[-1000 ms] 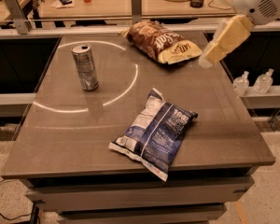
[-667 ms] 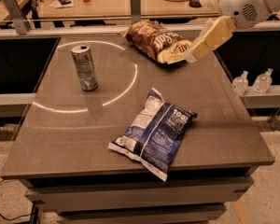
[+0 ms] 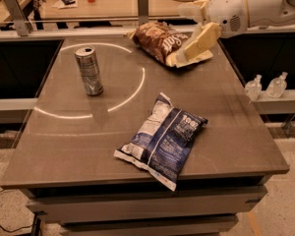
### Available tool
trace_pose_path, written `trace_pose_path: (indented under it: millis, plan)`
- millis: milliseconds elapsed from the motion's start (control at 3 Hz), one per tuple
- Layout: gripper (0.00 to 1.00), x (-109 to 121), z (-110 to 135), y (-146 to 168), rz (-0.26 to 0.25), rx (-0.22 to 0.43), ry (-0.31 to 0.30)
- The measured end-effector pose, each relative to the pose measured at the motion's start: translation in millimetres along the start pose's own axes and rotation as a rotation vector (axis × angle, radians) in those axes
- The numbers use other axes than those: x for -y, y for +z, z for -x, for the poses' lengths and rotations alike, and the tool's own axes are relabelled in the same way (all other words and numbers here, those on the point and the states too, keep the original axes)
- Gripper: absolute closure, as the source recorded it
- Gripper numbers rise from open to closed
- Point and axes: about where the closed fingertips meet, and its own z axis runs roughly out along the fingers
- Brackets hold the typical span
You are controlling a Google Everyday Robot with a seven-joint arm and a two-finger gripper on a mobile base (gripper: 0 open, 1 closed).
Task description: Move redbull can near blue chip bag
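Camera view, from the front edge back: the blue bag (image 3: 162, 139) lies flat near the front of the worktop (image 3: 226, 107), a little right of centre, with its long axis running diagonally from front-left to back-right. Further back and toward the left side stands the can (image 3: 88, 70), upright on its base with its long axis vertical and the pull-tab top showing. It is well apart from the blue bag and sits inside a bright ring of light (image 3: 137, 85) on the surface. At the far edge lies the brown bag (image 3: 160, 41), and just over its right end hangs the claw (image 3: 195, 33), above the worktop's back-right part. It is wide open; it seems to hold nothing. From the claw, the can lies well off to the picture's left and somewhat nearer the camera, with the brown bag partly between them. The white arm (image 3: 250, 6) reaches in from the upper right, roughly level, its wrist tipped down toward the surface. I judge the reach for the can is not yet made.
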Motion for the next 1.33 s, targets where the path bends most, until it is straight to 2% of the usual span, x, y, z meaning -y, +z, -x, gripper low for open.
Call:
trace_pose_path:
  millis: [333,667,1000,1333]
  plan:
    - [0.0,0,0,0,0.0,0.0,0.0]
    - [0.0,-2,-9,6,-0.027,-0.018,0.026]
    - [0.0,-17,-12,22,-0.079,0.021,0.075]
    - [0.0,-18,-22,65,-0.114,0.088,0.137]
